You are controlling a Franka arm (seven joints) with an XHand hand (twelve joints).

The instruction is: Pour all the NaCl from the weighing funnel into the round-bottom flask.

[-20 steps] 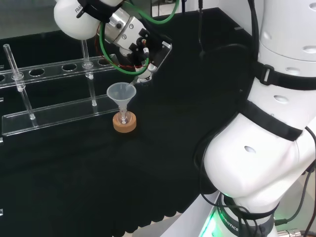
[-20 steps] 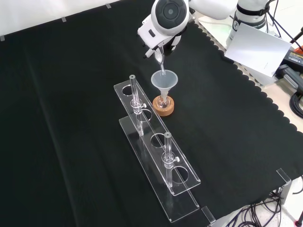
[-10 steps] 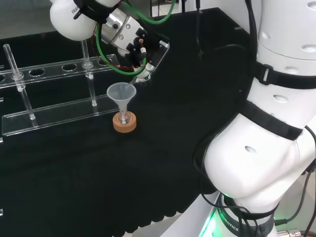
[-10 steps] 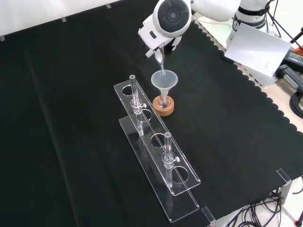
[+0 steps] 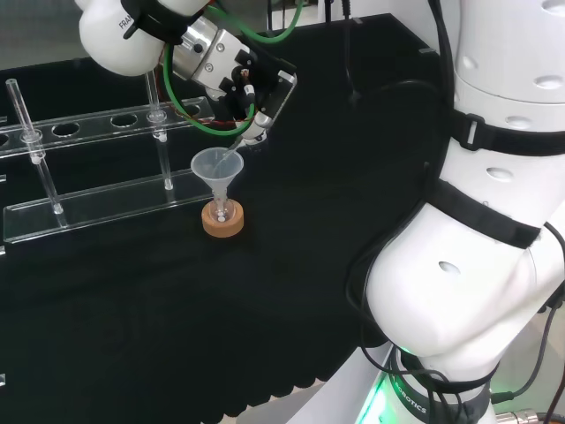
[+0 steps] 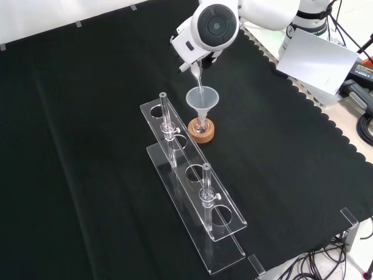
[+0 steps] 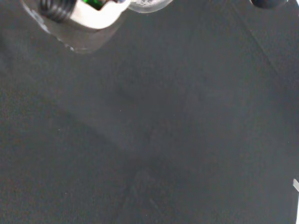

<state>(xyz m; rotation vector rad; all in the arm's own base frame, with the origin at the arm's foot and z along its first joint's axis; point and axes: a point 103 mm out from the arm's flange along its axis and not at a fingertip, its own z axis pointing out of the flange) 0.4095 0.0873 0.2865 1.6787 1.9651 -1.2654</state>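
Your hand (image 5: 252,97) is hanging above and just to the right of the clear funnel (image 5: 216,168) in the head view, pinching the weighing funnel (image 5: 235,152) so that it is tilting downward. Its narrow tip is reaching over the clear funnel's rim, as the front view (image 6: 198,79) confirms; whether it is touching the wall inside you cannot tell. The clear funnel is sitting with its stem in the neck of the small round-bottom flask (image 5: 222,212), which is resting upright in a cork ring (image 5: 222,222) on the black cloth (image 5: 265,309). A few white grains are showing low in the flask.

Just behind the flask in the head view, the clear tube rack (image 5: 97,168) is running off to the left; in the front view it (image 6: 195,198) is lying just to the left of the flask and stretching toward the camera, with two upright glass tubes (image 6: 167,125) standing in it. That is your tight side.

You are getting open cloth to the right of the flask and nearer the camera in the head view. In the front view the cloth's scalloped edge (image 6: 303,116) is running well off to the right, and a white board (image 6: 317,61) is lying beyond it.

The wrist view is looking at bare cloth (image 7: 163,140), with part of the hand (image 7: 88,11) at its border.
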